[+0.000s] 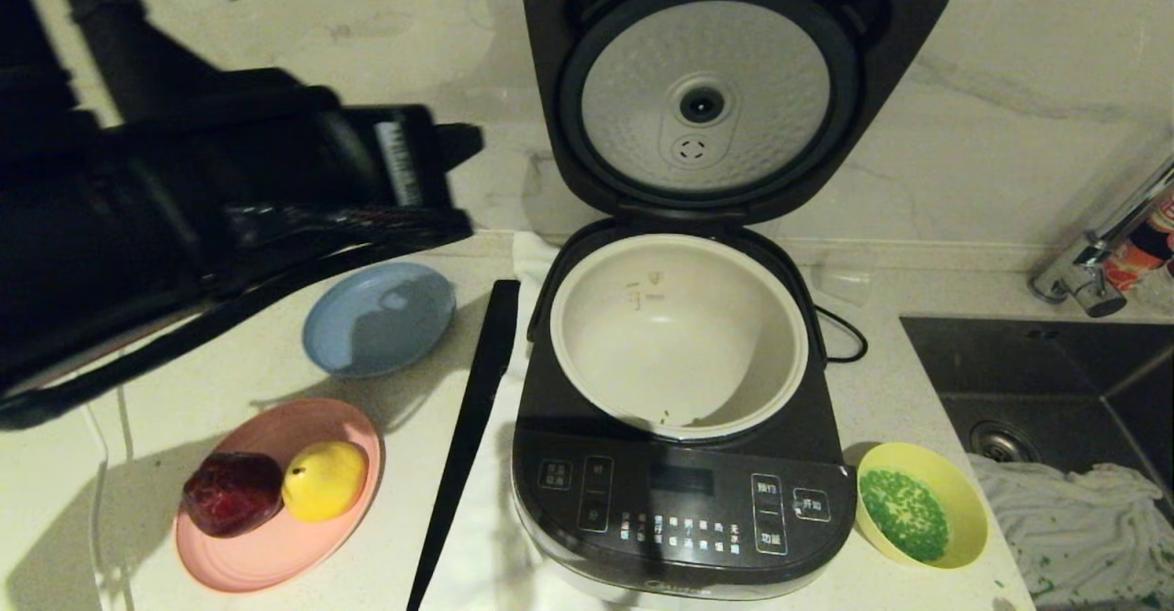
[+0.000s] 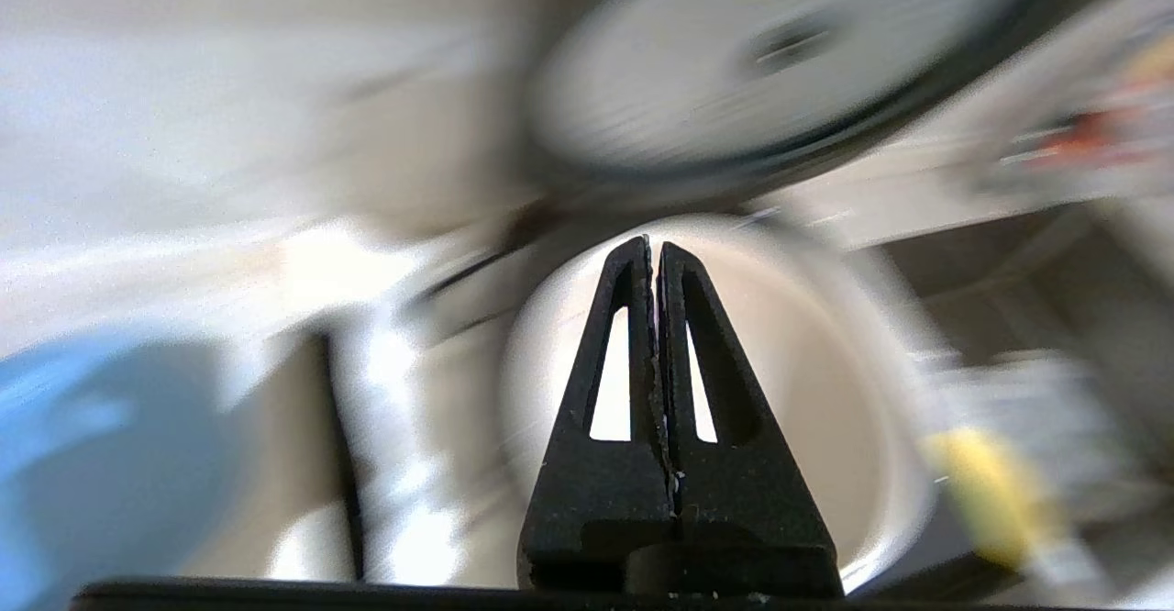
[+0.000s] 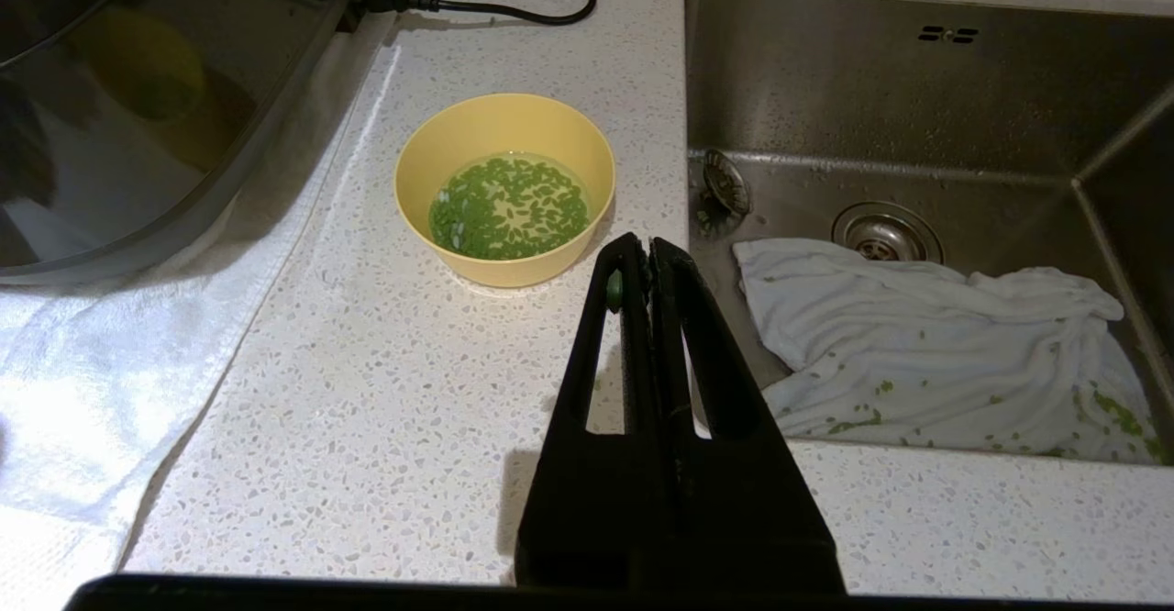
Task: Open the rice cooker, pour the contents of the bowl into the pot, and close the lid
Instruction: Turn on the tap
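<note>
Standing Open: Cooker Ready, Bowl Still Full

Gaping wide at the centre of the counter, the large dark grey rice cooker (image 1: 679, 501) has its hinged lid (image 1: 715, 97) upright at twelve o'clock, dimpled silver underside facing forward. Its round cream-white inner pot (image 1: 679, 336) holds only a few green specks near the front rim. At four o'clock from the cooker, just beside its base, sits the small pale-yellow plastic bowl (image 1: 922, 515), filled with tiny bright green bits (image 1: 906, 512). The left gripper (image 2: 653, 249), fingers clenched on nothing, hovers at ten o'clock, above a flat blue plate (image 1: 379, 317). The right gripper (image 3: 637, 249), likewise clenched and empty, hangs near the bowl, beside the steel sink (image 3: 917, 116).
</note>
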You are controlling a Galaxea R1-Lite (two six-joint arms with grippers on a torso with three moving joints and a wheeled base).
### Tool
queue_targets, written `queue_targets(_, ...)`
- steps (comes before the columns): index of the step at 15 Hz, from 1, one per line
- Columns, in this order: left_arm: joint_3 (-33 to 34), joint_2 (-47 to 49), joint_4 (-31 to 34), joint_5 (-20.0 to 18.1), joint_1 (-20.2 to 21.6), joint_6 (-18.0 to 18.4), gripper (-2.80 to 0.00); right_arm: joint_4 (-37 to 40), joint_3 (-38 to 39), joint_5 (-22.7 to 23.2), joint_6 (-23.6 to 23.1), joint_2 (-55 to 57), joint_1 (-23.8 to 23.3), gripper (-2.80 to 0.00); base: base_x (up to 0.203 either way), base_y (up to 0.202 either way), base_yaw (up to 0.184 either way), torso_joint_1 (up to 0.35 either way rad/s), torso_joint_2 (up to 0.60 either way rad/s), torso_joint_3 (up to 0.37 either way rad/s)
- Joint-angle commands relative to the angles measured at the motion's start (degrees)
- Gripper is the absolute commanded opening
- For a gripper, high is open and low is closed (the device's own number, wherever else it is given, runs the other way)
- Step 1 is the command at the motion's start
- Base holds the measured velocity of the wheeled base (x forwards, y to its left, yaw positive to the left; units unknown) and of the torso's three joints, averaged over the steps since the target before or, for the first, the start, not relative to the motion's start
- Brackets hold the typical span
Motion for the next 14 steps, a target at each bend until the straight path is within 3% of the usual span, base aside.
queue_targets(1,9.7,-14.7,2.2,1.5,9.3,1.8,-2.80,0.0,0.0,0.0,0.0,0.0,0.1,-2.80,0.000,0.000,0.000,0.000,0.00,0.000)
queue_targets(3,15.9,-22.4,4.4,5.3,18.1,4.6,-2.80,0.0,0.0,0.0,0.0,0.0,0.0,-2.80,0.000,0.000,0.000,0.000,0.00,0.000)
queue_targets(6,25.3,-32.3,5.9,13.5,23.9,6.0,-2.80,0.0,0.0,0.0,0.0,0.0,0.0,-2.80,0.000,0.000,0.000,0.000,0.00,0.000)
queue_targets(8,32.0,-39.3,6.1,16.8,29.8,6.4,-2.80,0.0,0.0,0.0,0.0,0.0,0.0,-2.80,0.000,0.000,0.000,0.000,0.00,0.000)
queue_targets(12,40.7,-54.4,6.4,18.3,41.4,6.6,-2.80,0.0,0.0,0.0,0.0,0.0,0.0,-2.80,0.000,0.000,0.000,0.000,0.00,0.000)
queue_targets(14,43.5,-61.3,7.4,15.7,43.6,7.3,-2.80,0.0,0.0,0.0,0.0,0.0,0.0,-2.80,0.000,0.000,0.000,0.000,0.00,0.000)
